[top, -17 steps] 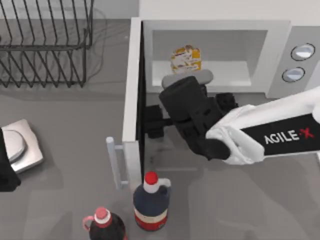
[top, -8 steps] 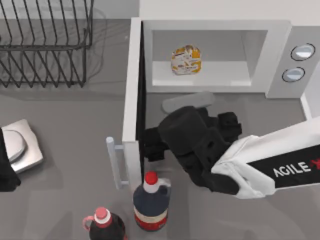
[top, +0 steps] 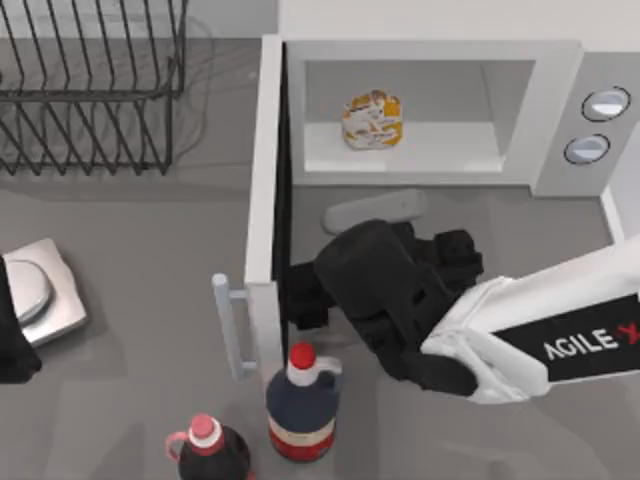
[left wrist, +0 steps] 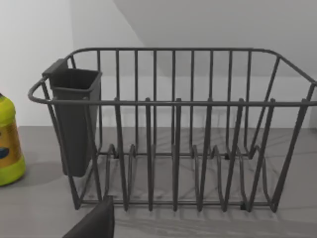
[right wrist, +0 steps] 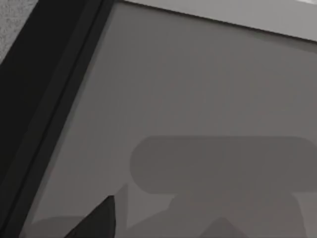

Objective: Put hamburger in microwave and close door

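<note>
The hamburger, a cream lump with orange blotches, rests on the floor of the microwave cavity, free of any gripper. The door stands swung wide open, seen edge-on, with its pale bar handle near the front. My right gripper is open and holds nothing. It hovers low over the table just right of the door's inner face, in front of the cavity. One of its fingertips shows over the grey tabletop. My left gripper is parked, open, at the table's left edge.
A black wire rack with a dark cup stands at the back left. Two red-capped dark bottles sit right in front of the door's free end. A silver block lies at the left, and a yellow-green bottle stands beside the rack.
My right arm has drawn back from the microwave's mouth toward the table's front, along the door's inner face. The hamburger stays in the cavity.
</note>
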You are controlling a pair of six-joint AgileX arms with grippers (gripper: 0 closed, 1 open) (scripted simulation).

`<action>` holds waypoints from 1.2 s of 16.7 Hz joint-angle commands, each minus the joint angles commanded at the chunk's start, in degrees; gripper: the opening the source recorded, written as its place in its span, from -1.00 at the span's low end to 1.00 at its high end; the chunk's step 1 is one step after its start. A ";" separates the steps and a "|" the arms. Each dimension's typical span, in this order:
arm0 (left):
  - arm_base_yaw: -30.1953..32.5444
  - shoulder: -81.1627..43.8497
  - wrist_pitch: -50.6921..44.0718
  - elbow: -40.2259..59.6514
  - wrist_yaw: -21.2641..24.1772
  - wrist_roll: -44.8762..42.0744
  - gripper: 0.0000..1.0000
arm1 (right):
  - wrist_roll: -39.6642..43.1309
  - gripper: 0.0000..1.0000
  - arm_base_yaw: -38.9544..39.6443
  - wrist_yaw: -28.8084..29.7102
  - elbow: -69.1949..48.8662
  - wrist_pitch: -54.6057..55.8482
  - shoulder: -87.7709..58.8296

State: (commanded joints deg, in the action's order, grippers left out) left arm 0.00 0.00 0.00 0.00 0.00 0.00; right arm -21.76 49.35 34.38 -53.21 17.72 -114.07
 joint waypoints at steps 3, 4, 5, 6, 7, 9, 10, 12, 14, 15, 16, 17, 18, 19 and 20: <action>0.00 0.00 0.00 0.00 0.00 0.00 1.00 | -0.04 1.00 0.42 0.75 -1.63 -0.25 2.24; 0.00 0.00 0.00 0.00 0.00 0.00 1.00 | -0.03 1.00 0.60 0.96 -1.99 -0.86 2.91; 0.00 0.00 0.00 0.00 0.00 0.00 1.00 | 0.02 1.00 0.77 1.12 -2.25 -1.74 3.51; 0.00 0.00 0.00 0.00 0.00 0.00 1.00 | 0.11 1.00 0.92 1.22 -2.40 -2.90 4.05; 0.00 0.00 0.00 0.00 0.00 0.00 1.00 | 0.25 1.00 1.04 1.24 -2.46 -4.31 4.50; 0.00 0.00 0.00 0.00 0.00 0.00 1.00 | 0.66 1.00 1.19 1.04 -2.34 -7.82 5.18; 0.00 0.00 0.00 0.00 0.00 0.00 1.00 | 0.92 1.00 1.23 0.84 -2.20 -9.82 5.44; 0.00 0.00 0.00 0.00 0.00 0.00 1.00 | 1.47 1.00 1.25 0.31 -1.88 -14.00 5.90; 0.00 0.00 0.00 0.00 0.00 0.00 1.00 | 1.95 1.00 1.20 -0.25 -1.72 -17.95 6.41; 0.00 0.00 0.00 0.00 0.00 0.00 1.00 | 2.12 1.00 1.14 -0.49 -1.77 -19.68 6.70; 0.00 0.00 0.00 0.00 0.00 0.00 1.00 | 2.22 1.00 1.07 -0.70 -1.91 -21.19 7.02; 0.00 0.00 0.00 0.00 0.00 0.00 1.00 | 2.24 1.00 0.97 -0.86 -2.15 -22.45 7.38; 0.00 0.00 0.00 0.00 0.00 0.00 1.00 | 2.19 1.00 0.85 -0.97 -2.51 -23.42 7.80; 0.00 0.00 0.00 0.00 0.00 0.00 1.00 | 2.06 1.00 0.73 -1.03 -3.03 -24.11 8.33; 0.00 0.00 0.00 0.00 0.00 0.00 1.00 | 1.86 1.00 0.59 -1.04 -3.69 -24.51 8.96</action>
State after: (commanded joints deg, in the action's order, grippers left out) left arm 0.00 0.00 0.00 0.00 0.00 0.00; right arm -19.91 49.94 33.34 -56.89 -6.78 -105.11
